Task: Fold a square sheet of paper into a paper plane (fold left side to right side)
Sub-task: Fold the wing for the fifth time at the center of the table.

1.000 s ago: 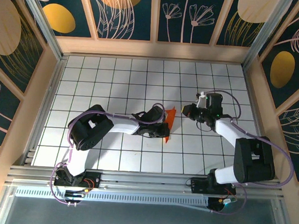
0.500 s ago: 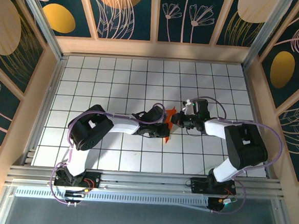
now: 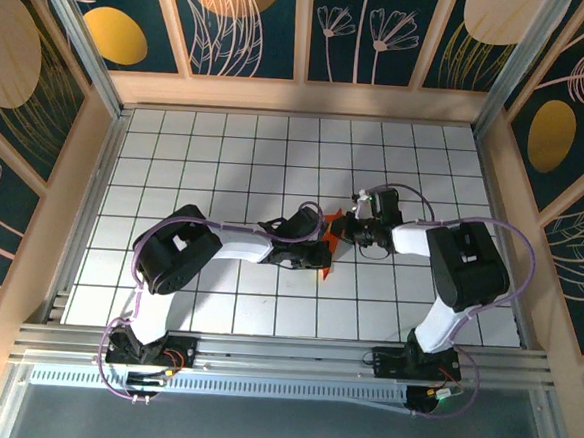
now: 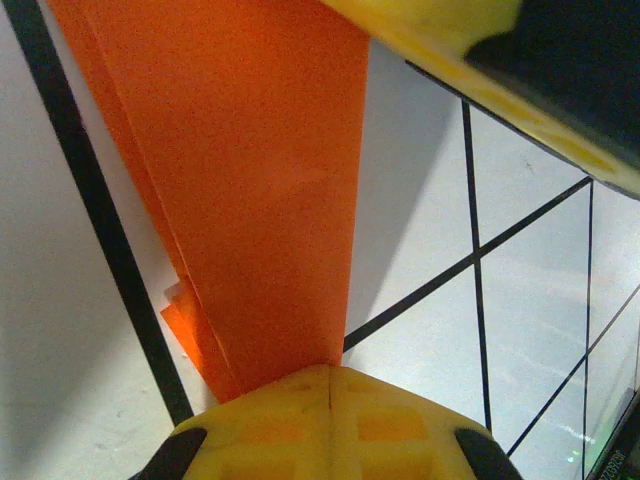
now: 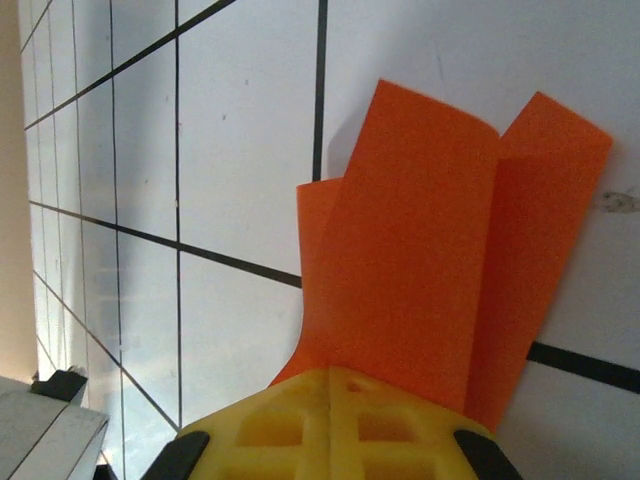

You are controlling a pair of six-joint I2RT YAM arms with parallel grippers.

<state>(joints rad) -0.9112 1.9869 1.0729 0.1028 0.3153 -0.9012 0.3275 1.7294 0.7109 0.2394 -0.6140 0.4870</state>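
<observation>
Change over the last second, read left to right. Left gripper (image 3: 320, 251) has not moved: its fingers are closed, with the tips on the narrow end of the paper (image 4: 260, 180), which widens away ahead of them. Whether the tips nip the paper or only pin it down cannot be told.

The paper is an orange wedge of stacked layers. It lies between the two grippers and touches both.

Right gripper (image 3: 345, 230) has moved in and down from close by and now meets the paper's far side. Its fingers have been closed throughout, so it likely presses the paper and has not taken hold. Just beyond its tips, the right wrist view shows two overlapping orange panels, the left one's edge slightly curled.

Judgement: the paper is now braced at both ends, and its layered creases suggest the folding is well along. The arrival of the second gripper suits pressing a crease or steadying the wedge for the next fold.

The surface is a white table (image 3: 206, 163) ruled with a black grid, bare on both grippers' outer sides. A metal rail (image 3: 282, 357) runs behind the arm bases. The enclosure walls (image 3: 246, 15) are wood-framed dark panels with gold discs and pale plant outlines.
</observation>
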